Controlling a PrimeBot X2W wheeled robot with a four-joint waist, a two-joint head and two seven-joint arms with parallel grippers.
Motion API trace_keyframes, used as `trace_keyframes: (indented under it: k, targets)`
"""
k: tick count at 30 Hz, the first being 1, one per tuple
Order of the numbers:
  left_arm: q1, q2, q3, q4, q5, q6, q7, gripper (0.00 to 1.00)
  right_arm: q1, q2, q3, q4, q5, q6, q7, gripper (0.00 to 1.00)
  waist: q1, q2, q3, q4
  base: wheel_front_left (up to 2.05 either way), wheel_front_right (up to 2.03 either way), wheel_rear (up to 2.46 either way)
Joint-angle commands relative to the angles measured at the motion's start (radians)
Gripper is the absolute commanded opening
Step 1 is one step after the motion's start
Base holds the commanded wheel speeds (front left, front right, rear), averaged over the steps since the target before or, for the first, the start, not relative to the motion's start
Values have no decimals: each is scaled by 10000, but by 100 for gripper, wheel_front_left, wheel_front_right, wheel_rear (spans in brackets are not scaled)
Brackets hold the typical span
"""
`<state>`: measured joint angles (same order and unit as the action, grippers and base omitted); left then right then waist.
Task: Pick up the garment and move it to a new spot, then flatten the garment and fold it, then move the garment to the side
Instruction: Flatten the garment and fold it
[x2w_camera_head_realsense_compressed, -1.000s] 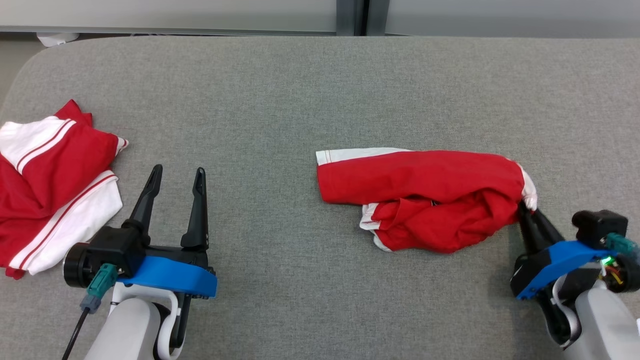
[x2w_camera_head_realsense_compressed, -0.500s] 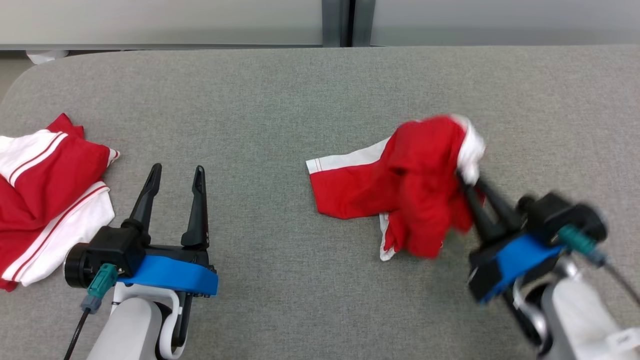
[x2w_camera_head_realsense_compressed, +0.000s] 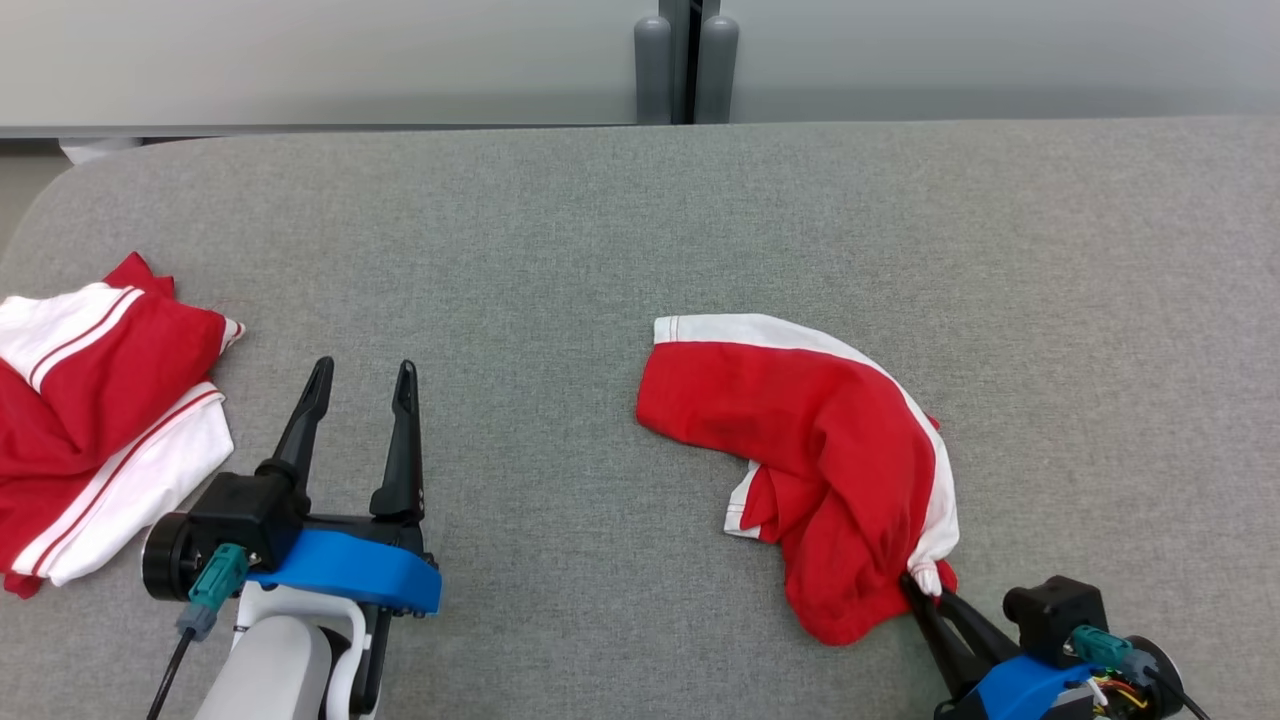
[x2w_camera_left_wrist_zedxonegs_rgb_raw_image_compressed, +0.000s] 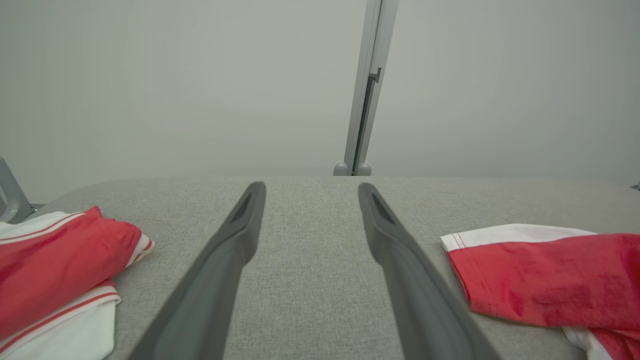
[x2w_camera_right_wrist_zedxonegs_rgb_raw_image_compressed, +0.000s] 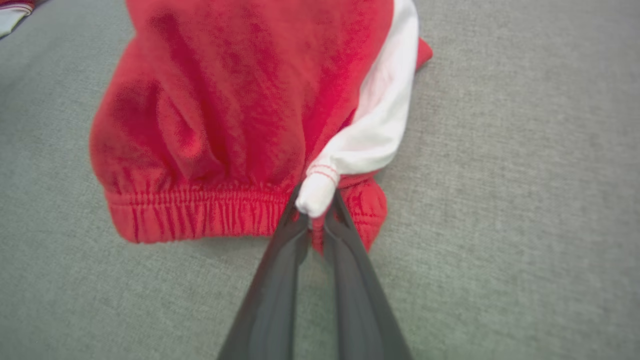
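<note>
Right hand pinches garment waistband; its wrist cut off below.

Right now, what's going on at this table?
The right gripper is shut on the waistband corner of the red garment, which lies crumpled on the grey table. The left gripper is open and holds nothing. A second garment, also red and white, lies at the table's left edge.
</note>
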<state>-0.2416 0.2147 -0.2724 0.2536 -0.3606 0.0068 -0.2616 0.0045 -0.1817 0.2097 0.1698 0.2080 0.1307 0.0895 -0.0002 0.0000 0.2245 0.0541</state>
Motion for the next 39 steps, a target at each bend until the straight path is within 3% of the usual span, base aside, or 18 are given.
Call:
trace_keyframes:
  k: [1,2,3,4,11,18,39]
  targets:
    - [122,1,44,54,32,-42,-45,100,80,149,-161,20,13,1,-287,0,2,0,-68,-31,0,0,0]
    - [142,4,57,72,32,-44,-45,100,87,233,-254,21,3,1,-427,6,2,0,-100,-43,0,0,0]
    - [171,16,76,95,38,-48,-45,100,71,338,-357,-10,24,1,-603,74,2,0,-144,-58,0,0,0]
    - [211,23,86,122,44,-53,-46,100,49,400,-448,-52,43,1,-776,100,2,0,-206,-73,0,0,0]
    - [526,41,148,181,92,26,-46,100,255,581,-1285,-603,293,1,-2108,100,2,0,-569,-114,0,0,0]
    - [795,115,220,75,163,171,-46,100,2,591,-2400,-1012,327,1,-2708,100,2,0,-785,-128,0,0,0]
    - [882,244,54,-123,101,295,-23,100,-188,738,-2554,-1775,87,1,-2173,100,2,0,-737,-34,0,0,0]
